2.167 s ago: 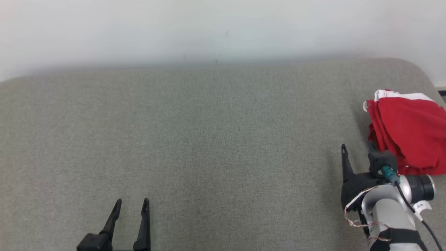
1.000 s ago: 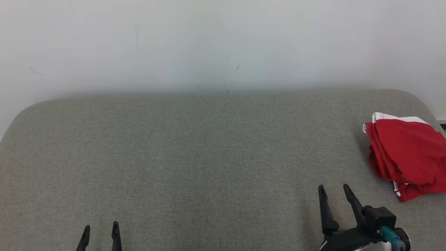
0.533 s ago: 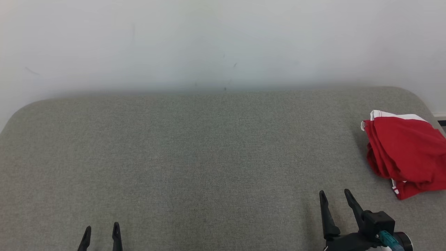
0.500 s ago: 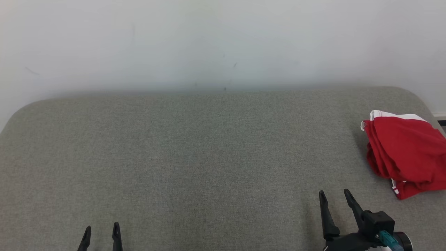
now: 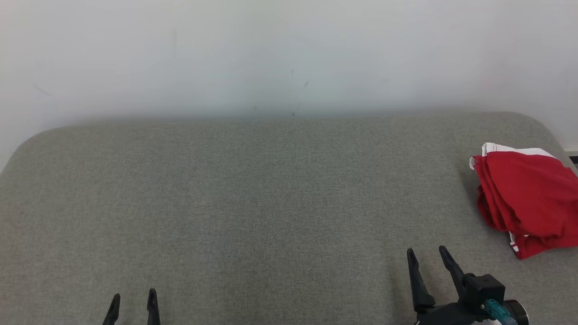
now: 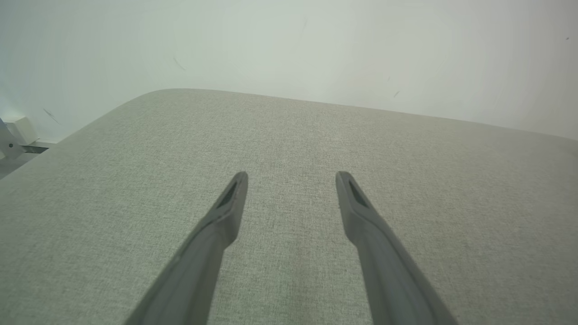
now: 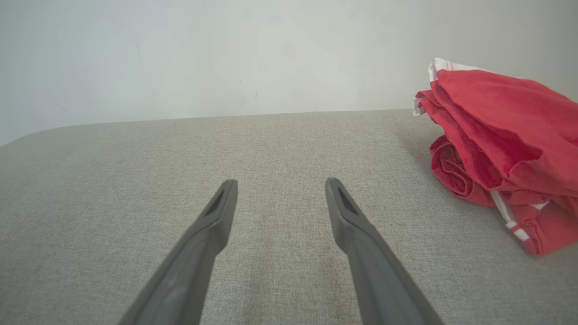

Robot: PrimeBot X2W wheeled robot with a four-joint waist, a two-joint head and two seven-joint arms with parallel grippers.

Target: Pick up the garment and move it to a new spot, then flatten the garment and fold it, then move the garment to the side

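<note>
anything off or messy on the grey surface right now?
Only the red garment: it lies near the right edge of the grey surface as a lumpy, uneven bundle, white trim poking out. No spill or damage visible. The left hand and right hand are open, clear of it.

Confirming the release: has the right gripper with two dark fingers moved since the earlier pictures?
Yes. The right gripper has drawn back toward the robot, opening a gap from the red and white cloth garment.
</note>
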